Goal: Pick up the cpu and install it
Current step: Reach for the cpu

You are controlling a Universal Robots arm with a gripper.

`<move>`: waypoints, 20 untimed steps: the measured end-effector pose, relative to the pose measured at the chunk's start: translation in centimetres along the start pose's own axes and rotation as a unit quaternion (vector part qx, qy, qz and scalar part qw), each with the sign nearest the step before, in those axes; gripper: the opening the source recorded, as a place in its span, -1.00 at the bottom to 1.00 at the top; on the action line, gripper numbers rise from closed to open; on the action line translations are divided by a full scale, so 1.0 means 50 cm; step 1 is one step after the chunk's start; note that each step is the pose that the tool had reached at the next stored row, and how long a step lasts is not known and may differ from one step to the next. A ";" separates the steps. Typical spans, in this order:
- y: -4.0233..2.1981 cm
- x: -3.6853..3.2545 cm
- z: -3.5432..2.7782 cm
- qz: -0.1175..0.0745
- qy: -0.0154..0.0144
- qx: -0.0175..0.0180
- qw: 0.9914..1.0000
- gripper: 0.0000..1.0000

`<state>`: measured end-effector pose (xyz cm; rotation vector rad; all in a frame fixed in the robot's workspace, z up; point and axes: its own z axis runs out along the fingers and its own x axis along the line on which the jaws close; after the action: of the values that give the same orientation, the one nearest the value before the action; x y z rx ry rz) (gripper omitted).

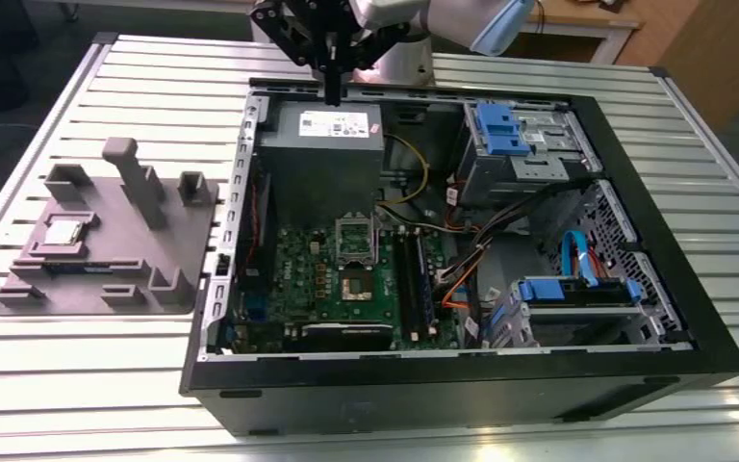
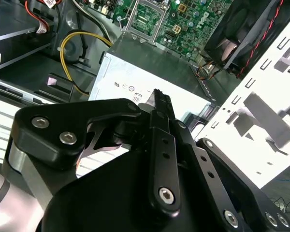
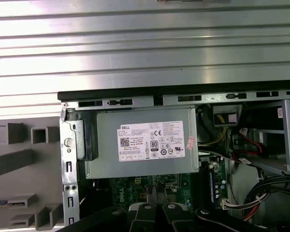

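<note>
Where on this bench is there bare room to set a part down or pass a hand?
Bare table slats border the gray fixture tray, which carries the cpu, toward the exterior view's bottom, and run along the exterior view's right of the computer case. Inside the case it is crowded: cables, drive cages, and the gripper over the power supply.
</note>
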<state>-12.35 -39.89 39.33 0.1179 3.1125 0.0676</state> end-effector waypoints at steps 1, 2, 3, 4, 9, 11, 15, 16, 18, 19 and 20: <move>0.000 0.000 0.000 0.000 0.000 0.000 1.000 -0.80; 0.000 0.000 0.000 0.000 0.000 0.000 1.000 -0.80; 0.000 0.000 0.000 0.000 0.000 0.000 1.000 -0.80; 0.000 0.000 0.000 0.000 0.000 0.000 1.000 -0.80; 0.000 0.002 0.000 0.000 0.000 0.000 1.000 -0.80; 0.000 0.003 0.000 0.000 0.000 0.000 1.000 -0.80; 0.000 0.005 0.000 0.000 0.000 0.000 1.000 -0.80; 0.000 0.006 0.000 0.000 0.000 0.000 1.000 -0.80; -0.001 0.007 0.000 0.000 0.000 0.000 1.000 -0.80; -0.001 0.008 0.000 0.000 0.000 0.000 1.000 -0.80; -0.001 0.009 0.000 0.000 0.000 0.000 1.000 -0.80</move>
<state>-12.77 -39.89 39.33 0.1180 3.1125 0.0676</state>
